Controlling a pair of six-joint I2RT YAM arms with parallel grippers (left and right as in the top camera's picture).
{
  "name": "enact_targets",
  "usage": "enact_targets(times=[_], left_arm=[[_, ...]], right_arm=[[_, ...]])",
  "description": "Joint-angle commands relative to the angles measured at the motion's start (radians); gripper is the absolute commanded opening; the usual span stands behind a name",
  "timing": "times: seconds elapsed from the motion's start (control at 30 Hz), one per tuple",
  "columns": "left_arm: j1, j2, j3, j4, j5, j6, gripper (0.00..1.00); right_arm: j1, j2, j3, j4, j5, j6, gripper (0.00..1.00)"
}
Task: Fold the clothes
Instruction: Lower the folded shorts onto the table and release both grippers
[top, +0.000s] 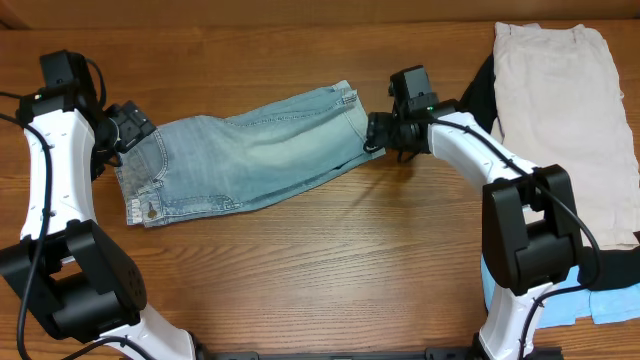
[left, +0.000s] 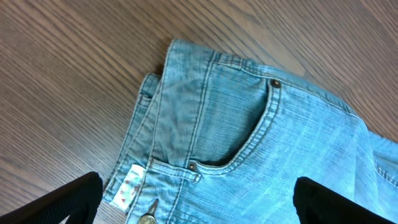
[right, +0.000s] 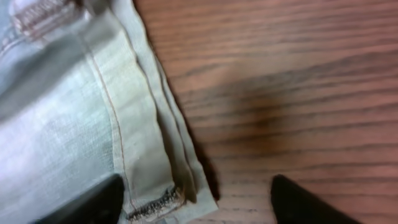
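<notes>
The light-blue denim shorts (top: 250, 160) lie folded lengthwise across the table's middle, waistband at the left, leg hems at the right. My left gripper (top: 125, 135) is open over the waistband; in the left wrist view its fingers (left: 199, 202) straddle the front pocket and metal button of the denim shorts (left: 249, 130). My right gripper (top: 372, 135) is open at the leg hem; in the right wrist view its fingers (right: 199, 202) flank the stacked hem edges (right: 149, 180) of the denim shorts. Beige shorts (top: 565, 110) lie at the far right over a black garment (top: 482, 95). A sky-blue garment (top: 600, 300) is at the bottom right.
Bare wooden table (top: 320, 270) in front of the denim shorts and between them and the stack at the right. Both arm bases stand at the front edge.
</notes>
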Motion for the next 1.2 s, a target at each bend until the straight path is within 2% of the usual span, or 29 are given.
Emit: enact_targets(times=[0.0, 0.23, 0.4, 0.5, 0.9, 1.03, 1.17], left_arm=[[-0.014, 0.006, 0.014, -0.002, 0.02, 0.039, 1.0], [-0.014, 0.006, 0.014, -0.003, 0.02, 0.059, 1.0], [-0.014, 0.006, 0.013, -0.015, 0.023, 0.061, 1.0], [-0.014, 0.006, 0.013, -0.018, 0.024, 0.061, 1.0], [-0.081, 0.006, 0.013, -0.023, 0.048, 0.061, 1.0], [-0.119, 0.006, 0.013, -0.02, 0.045, 0.061, 1.0], [-0.158, 0.006, 0.013, -0.021, 0.045, 0.061, 1.0]], right_arm=[[0.005, 0.036, -0.01, 0.019, -0.028, 0.002, 0.63], [0.025, 0.064, -0.01, 0.06, -0.058, -0.02, 0.48], [0.025, 0.068, -0.01, 0.041, -0.057, -0.017, 0.3], [0.025, 0.068, -0.013, 0.016, -0.016, 0.053, 0.21], [0.016, 0.068, -0.158, -0.01, 0.051, 0.117, 0.14], [-0.006, 0.068, -0.166, -0.067, 0.053, 0.12, 0.1], [-0.05, 0.068, -0.166, -0.152, 0.089, 0.19, 0.07]])
